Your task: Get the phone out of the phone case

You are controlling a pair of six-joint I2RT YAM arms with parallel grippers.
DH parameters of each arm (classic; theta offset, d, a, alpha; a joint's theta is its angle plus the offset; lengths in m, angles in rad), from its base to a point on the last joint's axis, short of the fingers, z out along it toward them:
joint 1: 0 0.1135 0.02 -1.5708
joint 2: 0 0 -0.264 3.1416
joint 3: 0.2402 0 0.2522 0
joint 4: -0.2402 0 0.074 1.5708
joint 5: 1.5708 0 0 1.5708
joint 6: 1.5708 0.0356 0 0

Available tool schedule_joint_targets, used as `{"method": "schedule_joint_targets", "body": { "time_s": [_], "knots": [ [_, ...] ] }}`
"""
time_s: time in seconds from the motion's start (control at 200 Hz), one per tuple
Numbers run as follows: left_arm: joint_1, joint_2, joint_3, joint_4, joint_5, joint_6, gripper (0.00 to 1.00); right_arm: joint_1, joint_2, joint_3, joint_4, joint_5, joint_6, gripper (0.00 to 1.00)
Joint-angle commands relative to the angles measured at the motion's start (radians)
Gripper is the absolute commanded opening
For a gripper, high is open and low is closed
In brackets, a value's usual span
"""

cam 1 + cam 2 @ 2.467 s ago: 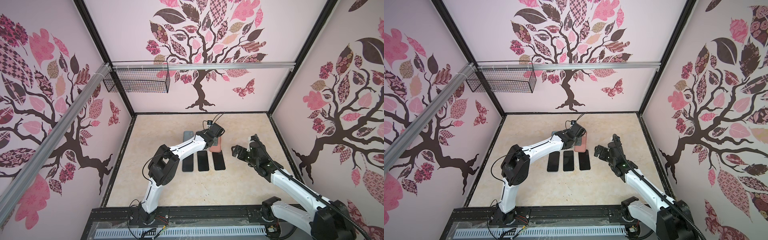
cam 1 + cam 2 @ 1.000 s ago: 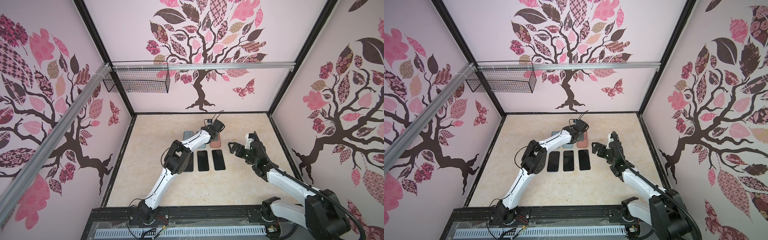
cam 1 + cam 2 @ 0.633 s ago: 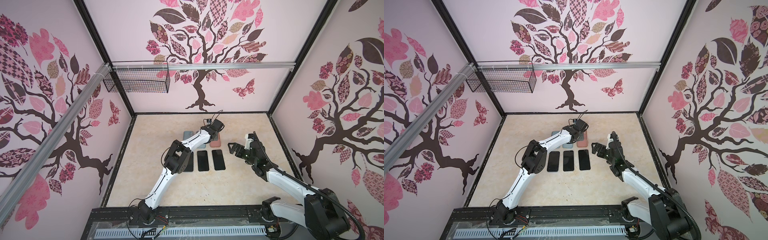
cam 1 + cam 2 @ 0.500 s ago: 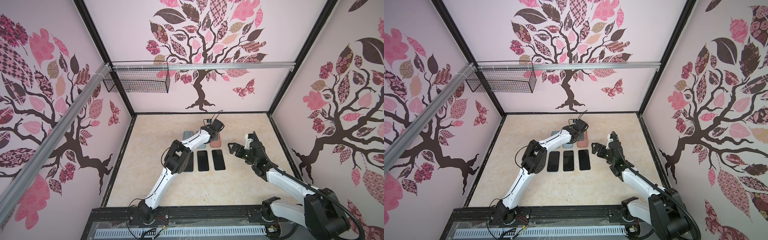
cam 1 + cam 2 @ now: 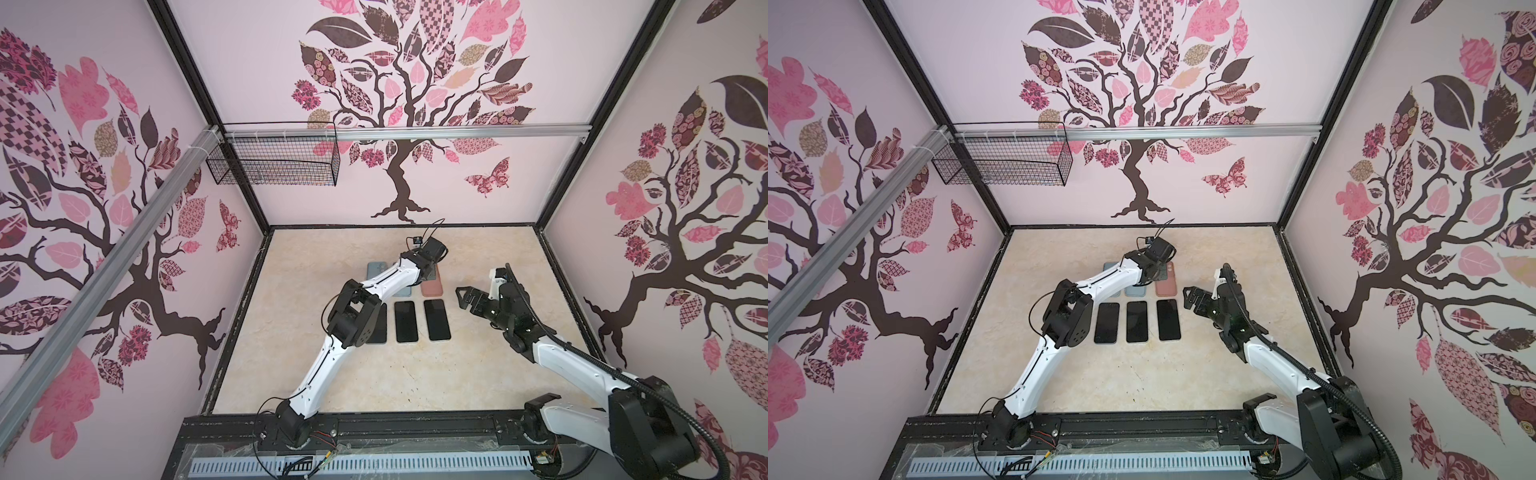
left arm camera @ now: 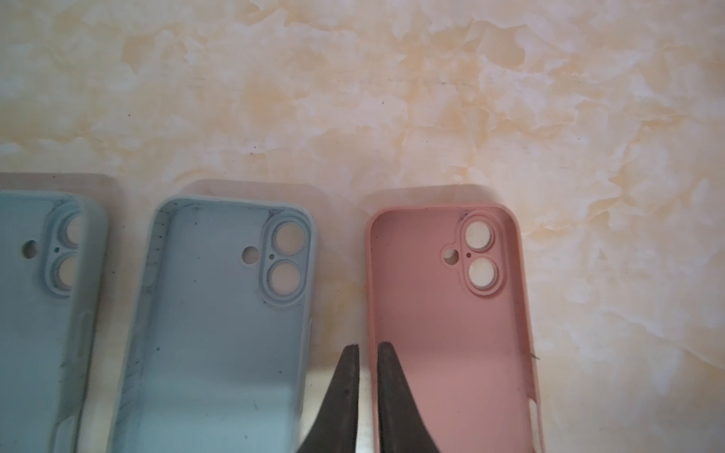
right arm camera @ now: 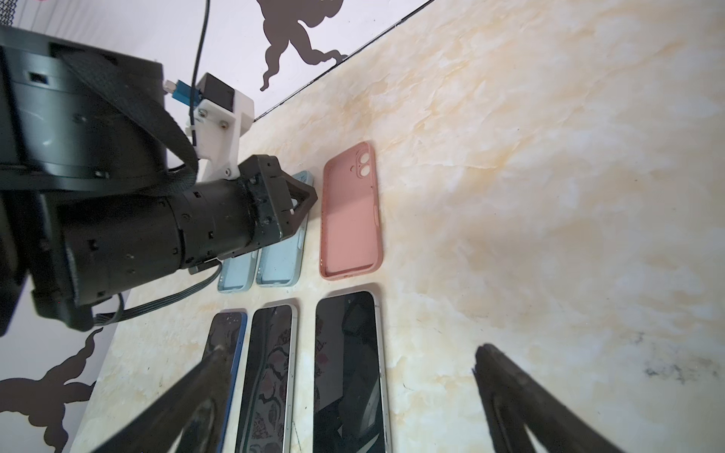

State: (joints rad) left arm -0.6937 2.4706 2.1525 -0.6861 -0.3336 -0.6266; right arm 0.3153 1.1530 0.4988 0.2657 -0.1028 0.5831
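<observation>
In both top views a row of three phones (image 5: 405,321) lies screen-up at the centre of the frame on the tabletop (image 5: 374,374), all bare; by how things lie, the phone is already out of its case. To the right of the row the right gripper (image 5: 464,299) hangs above the tabletop, its fingers (image 7: 510,392) spread wide and empty. Just behind the row lie three empty cases, hollow side up — two blue cases (image 7: 278,266) on the left, the pink case (image 5: 431,286) on the right, close behind the right-hand phone (image 5: 437,320) but apart from it. The left gripper (image 6: 368,353) sits over the pink case's left wall; its fingers (image 6: 392,392) stand a narrow slit apart astride that wall, and whether they pinch it or merely flank it cannot be told. The step in hand is judged to be release of the pink case. Spread the fingers well clear of the wall before any lift — a soft wall clinging to one finger would be dragged up. Withdraw straight upward, not sideways, so that neither the adjoining blue case (image 6: 223,333) nor the pink case is shoved.
</observation>
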Motion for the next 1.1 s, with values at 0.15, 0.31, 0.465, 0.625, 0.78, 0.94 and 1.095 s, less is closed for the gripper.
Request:
{"method": "schedule_joint_targets", "body": {
  "time_s": [0.15,0.31,0.465,0.625,0.78,0.94,1.095],
  "knots": [
    [-0.011,-0.388,-0.298,0.184,-0.027,0.072,0.19,-0.003,-0.095,0.052,-0.086,0.011,-0.015,1.00],
    [-0.012,-0.679,-0.619,0.341,-0.005,0.137,0.34,-0.002,-0.177,0.075,-0.186,0.075,-0.027,1.00],
    [0.008,-0.973,-0.928,0.458,0.010,0.179,0.65,-0.002,-0.287,0.012,-0.190,0.213,-0.043,1.00],
    [0.059,-1.260,-1.207,0.533,-0.043,0.227,0.88,-0.004,-0.383,-0.051,-0.234,0.476,-0.064,0.99],
    [0.104,-1.489,-1.479,0.692,-0.217,0.359,0.98,-0.004,-0.436,-0.206,0.032,0.576,-0.289,0.99],
    [0.231,-1.665,-1.670,0.833,-0.186,0.470,0.98,-0.011,-0.414,-0.281,0.208,0.619,-0.474,1.00],
    [0.388,-1.728,-1.810,0.953,-0.130,0.587,0.98,-0.027,-0.246,-0.258,0.270,0.558,-0.537,0.99]
  ]
}}
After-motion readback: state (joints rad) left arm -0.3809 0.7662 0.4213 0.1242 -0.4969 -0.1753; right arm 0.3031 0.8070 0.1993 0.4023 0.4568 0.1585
